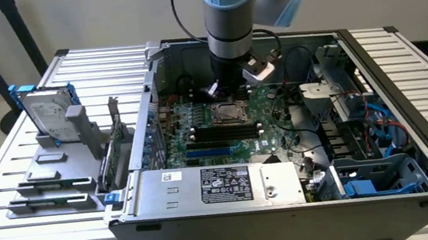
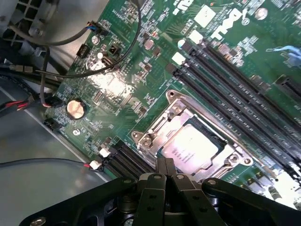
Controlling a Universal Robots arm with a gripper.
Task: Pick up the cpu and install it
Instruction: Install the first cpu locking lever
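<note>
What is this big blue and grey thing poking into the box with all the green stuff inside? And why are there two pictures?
The big thing is a robot arm. It reaches down into an open computer case that lies on a slatted table. The green stuff is the motherboard, the board that all the computer's parts plug into.

One picture is from a camera standing off to the side, so you see the whole scene. The other is from a camera on the arm's wrist, looking down at the board.

At the tip of the arm is a gripper, like two fingers. They are pressed shut and hold nothing. Just beyond them the cpu, a small shiny square chip, sits in its metal-framed socket.

Beside the case, a hard drive stands in a grey holder.
</note>
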